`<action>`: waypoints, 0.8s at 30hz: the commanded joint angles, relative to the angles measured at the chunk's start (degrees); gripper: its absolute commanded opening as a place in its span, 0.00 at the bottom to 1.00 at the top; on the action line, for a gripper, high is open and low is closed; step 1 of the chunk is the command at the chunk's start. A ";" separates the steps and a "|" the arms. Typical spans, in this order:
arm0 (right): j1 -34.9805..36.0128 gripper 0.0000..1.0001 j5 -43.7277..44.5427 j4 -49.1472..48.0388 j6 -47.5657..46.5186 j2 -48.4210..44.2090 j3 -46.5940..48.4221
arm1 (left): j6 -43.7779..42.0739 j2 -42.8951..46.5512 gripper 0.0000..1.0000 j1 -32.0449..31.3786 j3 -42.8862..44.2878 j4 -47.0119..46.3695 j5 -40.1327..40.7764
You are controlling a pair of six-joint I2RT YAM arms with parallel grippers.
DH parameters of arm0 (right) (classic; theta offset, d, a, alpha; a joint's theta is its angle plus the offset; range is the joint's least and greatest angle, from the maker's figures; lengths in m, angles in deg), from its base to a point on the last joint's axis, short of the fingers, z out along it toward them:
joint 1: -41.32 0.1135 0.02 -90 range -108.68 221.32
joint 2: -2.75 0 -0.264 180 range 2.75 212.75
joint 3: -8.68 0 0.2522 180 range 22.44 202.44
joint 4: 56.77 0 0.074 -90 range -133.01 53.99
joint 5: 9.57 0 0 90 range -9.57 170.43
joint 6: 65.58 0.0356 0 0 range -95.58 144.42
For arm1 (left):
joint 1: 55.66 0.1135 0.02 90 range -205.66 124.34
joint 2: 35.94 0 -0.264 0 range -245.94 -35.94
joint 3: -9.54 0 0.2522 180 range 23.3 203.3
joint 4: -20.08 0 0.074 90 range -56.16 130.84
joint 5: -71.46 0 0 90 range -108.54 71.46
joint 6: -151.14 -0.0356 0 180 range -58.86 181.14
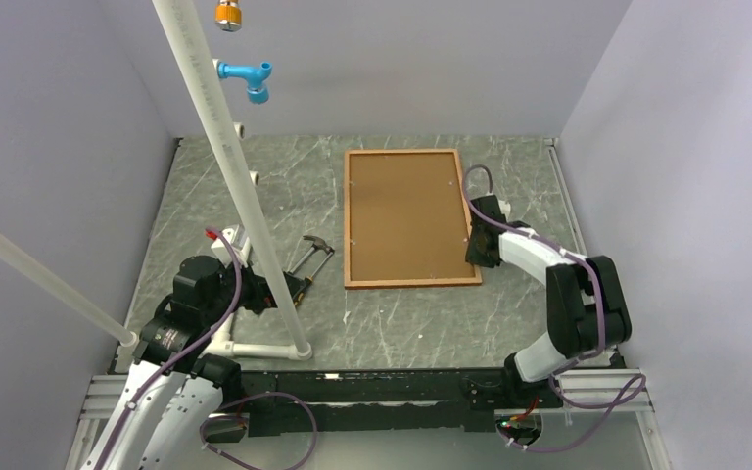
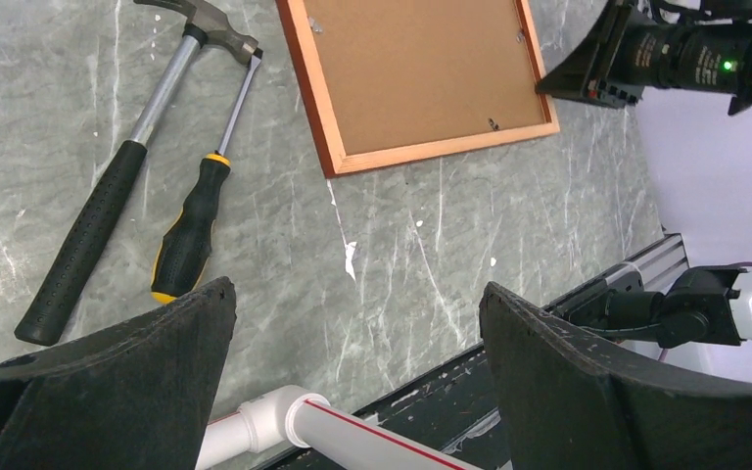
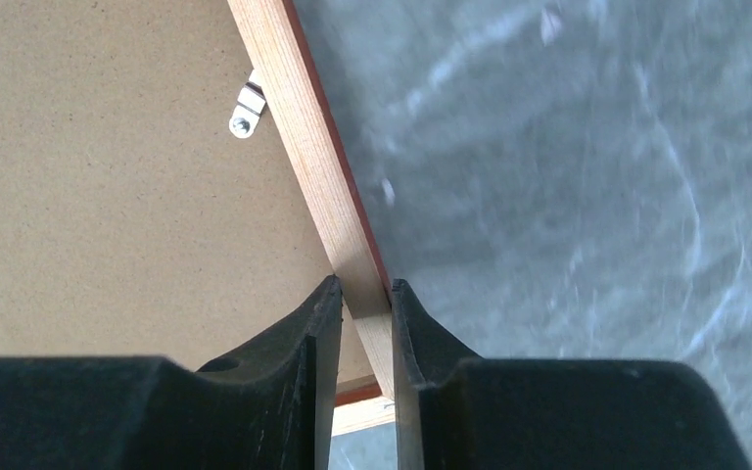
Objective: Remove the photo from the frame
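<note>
Toward the bench's (image 1: 401,323) far edge, the frame (image 1: 411,283) lies face down, the photo (image 1: 406,211) showing only brown backing; the right end effector (image 3: 365,299) pinches its thin, stiff, probably light right rail, while the left end effector (image 2: 357,294) gapes wide.

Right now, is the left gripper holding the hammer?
No: the left gripper stands open and empty, while the hammer lies flat on the table beside the screwdriver.
</note>
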 commanded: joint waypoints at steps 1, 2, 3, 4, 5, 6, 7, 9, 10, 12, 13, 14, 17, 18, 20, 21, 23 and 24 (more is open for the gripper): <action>-1.65 0.05 0.23 7.63 7.46 -5.44 -5.61 | -0.19 0.90 0.97 -0.46 2.13 -0.42 -4.67; -2.24 0.03 -1.04 7.90 8.23 -6.20 -6.22 | -0.22 0.95 0.97 -0.48 2.11 -0.15 -4.62; -2.66 0.01 -2.44 8.27 8.84 -6.84 -6.72 | -0.20 0.98 0.97 -0.48 2.03 0.38 -4.47; -2.97 0.00 -3.28 8.80 9.63 -7.52 -7.20 | -0.25 1.12 0.97 -0.46 1.98 0.91 -4.30; -3.18 0.00 -3.80 9.38 10.39 -8.19 -7.61 | -0.38 1.39 0.97 -0.46 1.93 1.42 -4.11; -3.23 0.00 -4.39 9.83 10.87 -9.05 -8.38 | -0.40 1.72 0.97 -0.44 1.93 1.98 -3.97; -3.32 0.00 -4.95 10.19 11.55 -10.16 -9.12 | -0.46 2.08 0.97 -0.48 1.98 2.57 -3.80; -3.36 0.02 -5.82 11.18 12.98 -13.11 -10.35 | -0.51 2.99 0.98 -0.44 2.10 3.67 -2.98; -3.29 0.04 -5.94 11.78 13.67 -15.14 -11.00 | -0.13 3.33 0.98 -0.48 2.11 3.96 -2.27; -3.24 0.10 -7.95 11.40 14.02 -20.19 -12.75 | 0.50 3.35 0.98 -0.47 1.80 3.62 -1.19; -3.18 0.15 -8.86 10.96 13.53 -23.94 -13.47 | 0.83 2.81 0.98 -0.48 1.72 3.38 -1.08; -3.12 0.25 -10.19 10.22 12.62 -26.83 -14.09 | 1.21 1.83 0.97 -0.48 1.68 3.05 -1.29; -2.46 0.42 -13.32 7.99 9.24 -34.42 -14.95 | 0.88 -2.26 0.95 -0.48 1.99 2.56 -1.94; -2.09 0.46 -13.76 7.17 8.31 -36.46 -15.06 | 0.27 -3.87 0.95 -0.48 2.54 3.16 -1.77; -0.60 0.53 -16.12 5.82 7.46 -39.00 -14.94 | -0.57 -6.08 0.94 -0.48 3.15 3.30 -1.11; 0.23 0.56 -17.34 5.11 7.24 -39.51 -14.90 | -0.86 -7.11 0.95 -0.44 2.98 2.86 -0.87; 1.78 0.64 -20.53 3.63 6.73 -38.91 -14.74 | -1.34 -8.92 0.95 -0.48 2.07 0.88 -0.87; 2.77 0.68 -22.21 2.82 6.47 -37.93 -14.59 | -1.59 -10.21 0.96 -0.48 1.75 0.14 -0.88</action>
